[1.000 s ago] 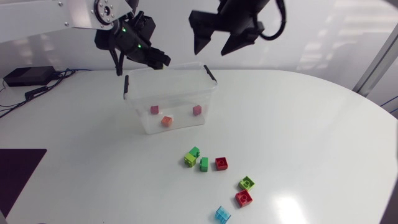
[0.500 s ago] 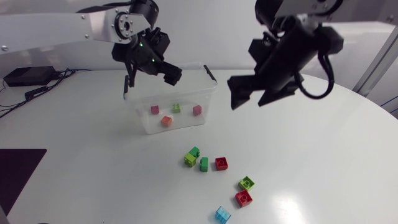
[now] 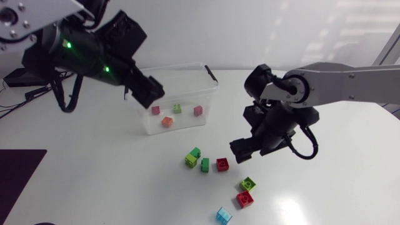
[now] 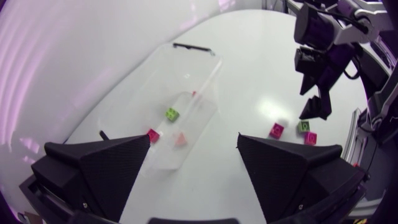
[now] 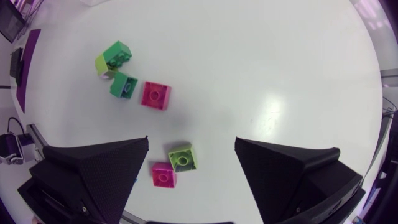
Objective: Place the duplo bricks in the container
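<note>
- Step in hand, as I judge it: picking up the next loose brick. Four are in the container [image 3: 145, 124], six or so lie outside it.
- Right gripper [image 5: 191, 146]: fingers spread wide, nothing held. It hangs over the loose bricks on the table [image 3: 325, 187].
- In the right wrist view, the lime brick [image 5: 182, 157] sits in the gap between the fingers, nearer one finger than the other. Neither finger touches it.
- Near red brick [image 5: 163, 175] is touching or just beside the lime brick, on the side closer to the wrist.
- Ahead of the fingers: far red brick [image 5: 154, 95], then the dark green brick [image 5: 124, 86], then the green pair [image 5: 112, 57], the last two close together.
- Blue brick [image 3: 223, 215] lies apart from the rest, behind the right gripper.
- Left gripper [image 4: 194, 146]: fingers also wide and empty. The container lies ahead of its gap, its near edge partly hidden by one finger.
- Inside the container: pink brick [image 3: 155, 110], small green brick [image 3: 177, 108], second pink brick [image 3: 198, 110], orange brick [image 3: 167, 121].
- Next move, my reading: lime brick is the likely target. The right gripper needs to centre on it, descend, and close across two opposite faces.
- Caution: the near red brick crowds it, so a finger could land on or nudge that neighbour. Turning the wrist so the fingers straddle the free sides would help.
- After the grasp: lift, carry over the container's rim, release.
</note>
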`<action>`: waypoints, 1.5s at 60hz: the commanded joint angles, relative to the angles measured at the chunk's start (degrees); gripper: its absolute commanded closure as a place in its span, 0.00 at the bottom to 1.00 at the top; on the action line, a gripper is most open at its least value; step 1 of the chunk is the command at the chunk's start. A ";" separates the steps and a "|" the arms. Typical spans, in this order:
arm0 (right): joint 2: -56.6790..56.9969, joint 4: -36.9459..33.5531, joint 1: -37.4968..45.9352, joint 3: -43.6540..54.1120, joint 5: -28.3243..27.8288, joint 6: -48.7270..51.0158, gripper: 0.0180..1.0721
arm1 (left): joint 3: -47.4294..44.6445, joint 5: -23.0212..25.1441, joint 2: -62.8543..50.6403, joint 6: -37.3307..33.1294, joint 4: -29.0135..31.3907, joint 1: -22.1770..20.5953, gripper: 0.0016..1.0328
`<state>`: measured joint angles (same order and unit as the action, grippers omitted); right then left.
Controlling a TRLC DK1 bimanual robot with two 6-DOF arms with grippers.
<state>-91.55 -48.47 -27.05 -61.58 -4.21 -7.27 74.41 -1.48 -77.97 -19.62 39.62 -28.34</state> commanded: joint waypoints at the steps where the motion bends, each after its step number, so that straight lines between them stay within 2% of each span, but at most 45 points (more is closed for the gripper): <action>1: -3.11 1.53 -0.99 3.40 0.69 0.94 0.05 | -6.30 0.60 0.19 -3.15 0.99 -0.40 0.05; 10: -6.80 4.00 -2.13 5.42 1.04 1.38 0.05 | -11.66 1.21 -1.74 -4.20 0.37 -0.93 0.05; 23: -9.53 5.14 -2.83 6.39 1.39 1.55 0.15 | -15.61 2.09 -7.28 -4.55 -2.09 -2.51 0.05; 35: -10.58 4.52 -3.27 8.14 1.48 2.26 0.36 | -15.96 4.02 -13.08 -3.94 -3.49 -4.97 0.05; 38: -10.41 4.35 -3.71 8.67 1.57 2.26 0.44 | -16.23 4.38 -14.05 -3.50 -4.28 -6.03 0.05; 44: -9.35 4.26 -3.63 9.20 2.01 2.26 0.77 | -16.23 4.46 -16.68 -2.71 -6.22 -7.35 0.05; 61: -0.12 -0.05 -3.71 5.95 3.50 2.17 0.78 | -17.20 4.46 -22.48 -1.30 -13.69 -10.51 0.05; 81: 2.16 -4.53 -3.01 -13.04 2.54 -0.38 0.78 | -18.69 3.23 -28.37 -0.95 -21.95 -11.83 0.06; 83: 1.64 -4.53 -2.66 -14.80 2.45 -0.82 0.78 | -18.87 3.15 -28.64 -0.95 -22.56 -11.92 0.07; 86: 0.67 -4.44 -2.40 -17.70 2.45 -1.35 0.78 | -19.39 3.15 -29.34 -0.95 -23.27 -12.18 0.15; 90: -0.83 -4.00 -1.96 -21.12 2.10 -1.96 0.78 | -20.36 3.15 -29.60 -0.86 -24.76 -12.71 0.36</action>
<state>-90.15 -52.10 -29.71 -78.94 -1.72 -7.38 56.31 2.24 -105.82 -21.08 15.88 -40.12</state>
